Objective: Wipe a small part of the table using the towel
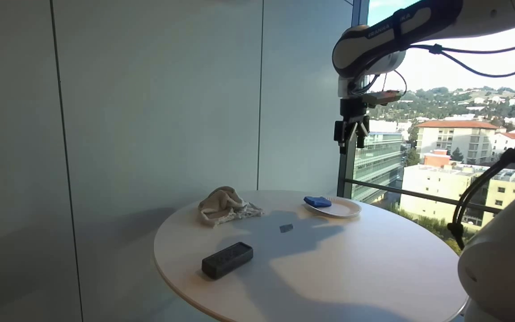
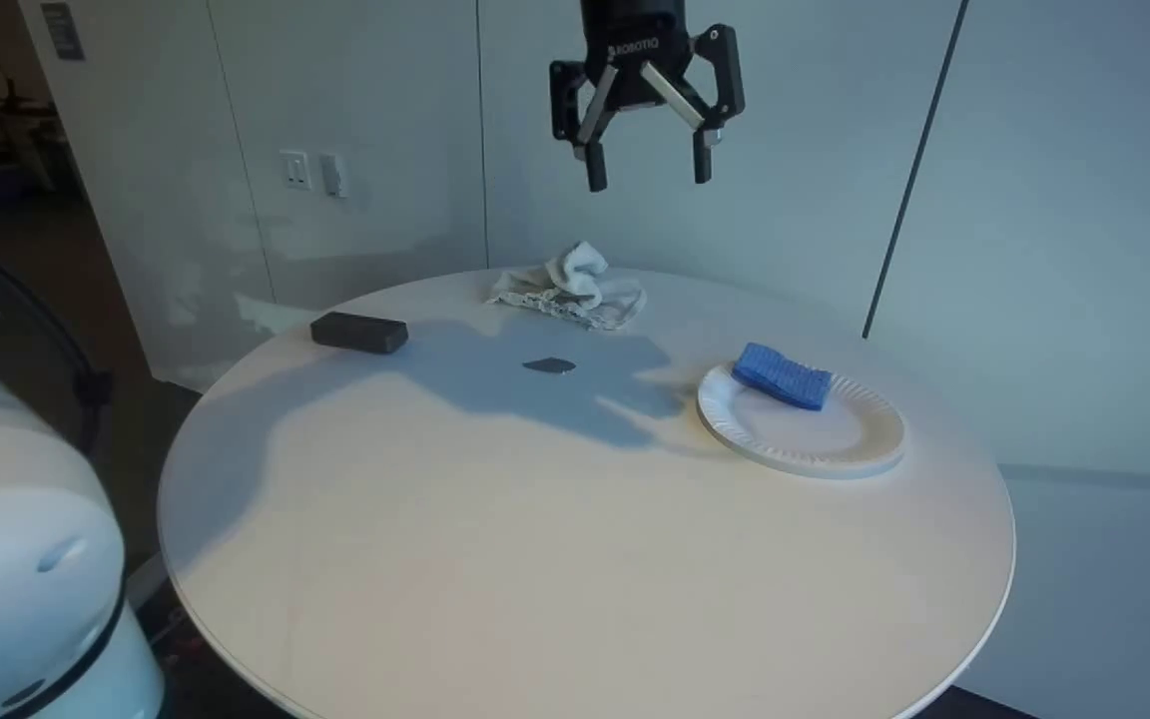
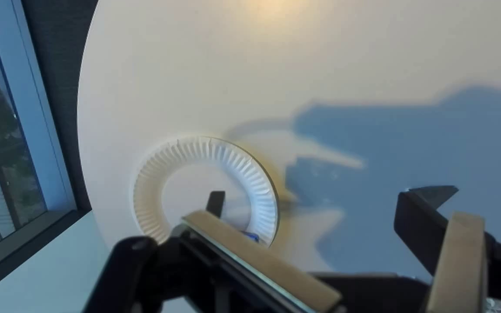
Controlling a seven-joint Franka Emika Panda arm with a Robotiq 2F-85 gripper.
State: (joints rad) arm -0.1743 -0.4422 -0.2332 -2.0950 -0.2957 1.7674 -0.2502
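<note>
A crumpled off-white towel with a frayed edge (image 1: 224,206) lies near the wall side of the round white table (image 1: 373,268). It also shows in an exterior view (image 2: 575,290). It is not clearly visible in the wrist view. My gripper (image 2: 650,182) hangs high above the table, fingers apart and nothing between them; it also shows in an exterior view (image 1: 351,146) and in the wrist view (image 3: 320,198). A small dark grey patch (image 2: 549,365) is on the tabletop between the towel and the middle of the table; it also shows in an exterior view (image 1: 286,228).
A white paper plate (image 2: 864,439) holds a folded blue cloth or sponge (image 2: 783,376). The plate also shows in the wrist view (image 3: 263,191), partly behind a finger. A dark rectangular block (image 1: 227,260) stands near the table's edge. A wall and a window border the table.
</note>
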